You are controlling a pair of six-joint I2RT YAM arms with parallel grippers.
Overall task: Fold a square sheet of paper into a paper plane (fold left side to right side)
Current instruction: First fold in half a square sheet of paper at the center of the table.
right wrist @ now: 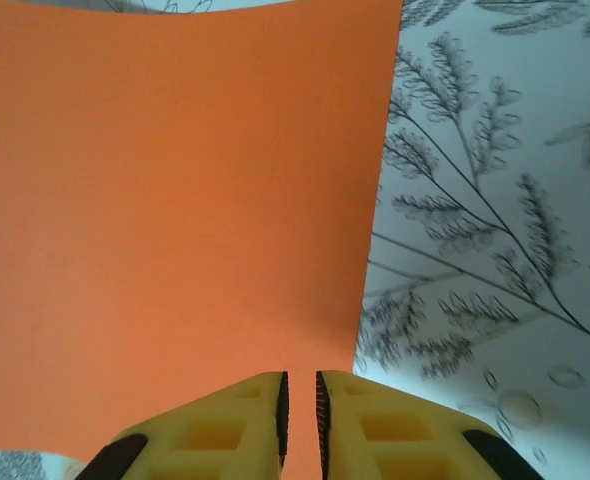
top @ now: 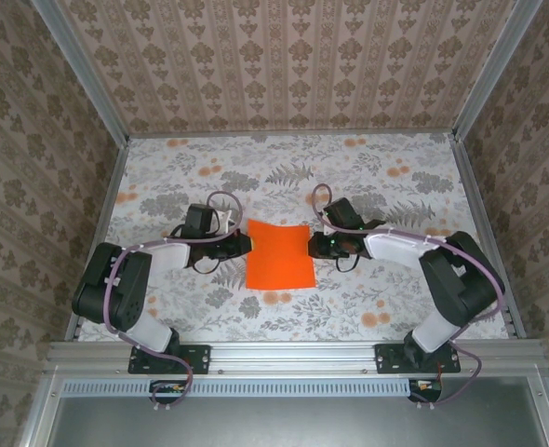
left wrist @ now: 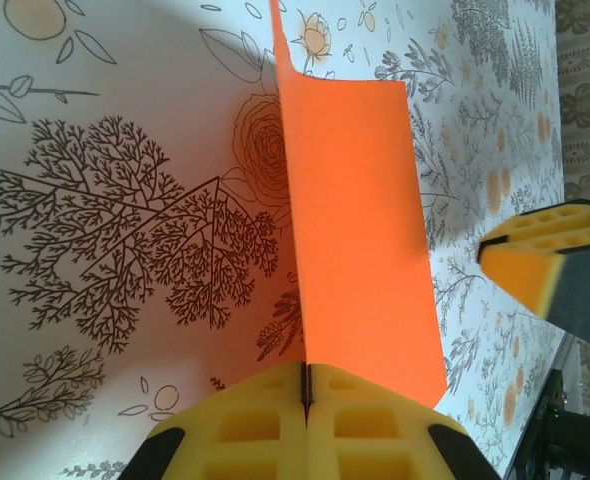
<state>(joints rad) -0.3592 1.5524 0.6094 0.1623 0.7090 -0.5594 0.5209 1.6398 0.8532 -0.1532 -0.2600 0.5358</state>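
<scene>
Arm at 9 o'clock: left gripper [top: 247, 244] [left wrist: 306, 388], a black two-finger pincer with yellow foam pads [left wrist: 245, 432], is clenched on the paper's 9 o'clock edge.
Paper: thin, bright orange square sheet of paper [top: 279, 253] [left wrist: 360, 230] [right wrist: 175, 220], unfolded, lies mid-table between the two pincers. The far corner on its pinched side curls upward.
Arm at 3 o'clock: right gripper [top: 313, 244] [right wrist: 299, 400], of the same build, has its tips at the sheet's 3 o'clock edge. The jaws are nearly together with a thin slit between them. Whether they pinch the paper I cannot tell.
Surface: white table [top: 163, 177] [left wrist: 105, 130] [right wrist: 495, 250] printed with grey ferns and pale-orange flowers.
</scene>
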